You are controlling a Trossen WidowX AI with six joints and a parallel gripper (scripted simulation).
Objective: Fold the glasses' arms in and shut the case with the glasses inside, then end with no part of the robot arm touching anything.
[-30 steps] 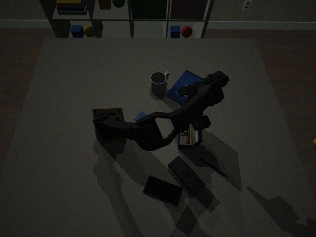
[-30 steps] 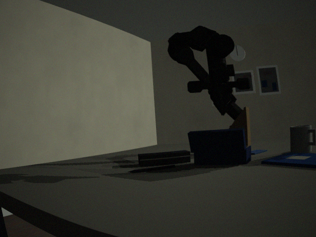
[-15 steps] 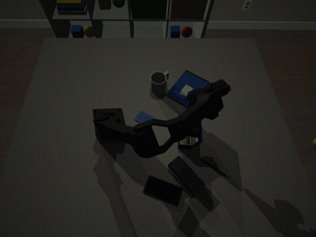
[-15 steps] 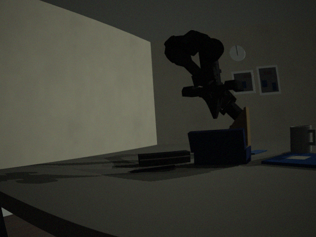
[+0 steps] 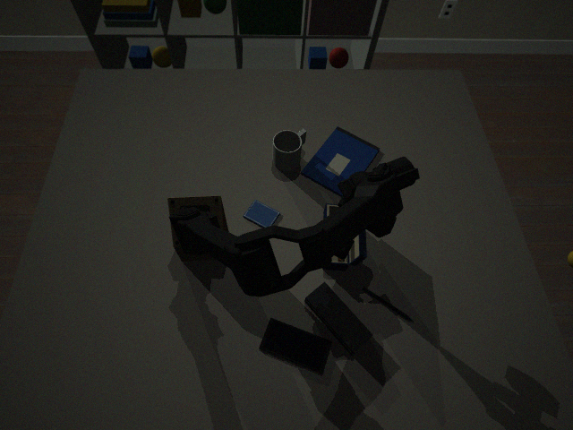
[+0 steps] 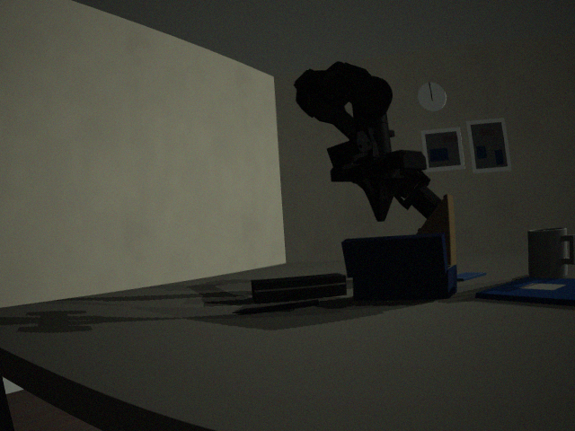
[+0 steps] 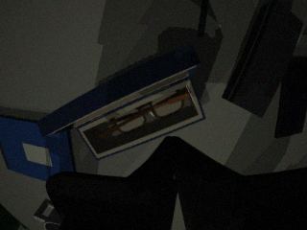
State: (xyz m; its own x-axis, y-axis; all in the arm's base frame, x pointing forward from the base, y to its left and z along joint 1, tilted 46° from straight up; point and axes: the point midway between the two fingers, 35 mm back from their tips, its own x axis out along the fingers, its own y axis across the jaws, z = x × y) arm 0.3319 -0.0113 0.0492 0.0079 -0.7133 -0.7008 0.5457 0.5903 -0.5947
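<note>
The blue glasses case [image 7: 90,137] [image 6: 399,268] [image 5: 363,247] stands open on the table, its lid [image 7: 122,86] raised. The glasses [image 7: 148,114] lie inside on the pale lining; in the dim light I cannot tell whether their arms are folded. My gripper [image 7: 171,142] [image 6: 380,214] [image 5: 383,227] is shut and empty. It hangs a little above the case and tilts down toward it, touching nothing. In the top view the dark arm hides most of the case.
A grey mug [image 5: 286,148] [image 6: 548,252] and a blue notebook [image 5: 356,148] [image 6: 525,289] [image 7: 19,141] lie behind the case. A small blue card [image 5: 261,213] lies near the arm's base. Two dark flat boxes [image 5: 294,344] [image 5: 337,316] [image 6: 299,287] and a thin pen [image 5: 389,303] lie in front.
</note>
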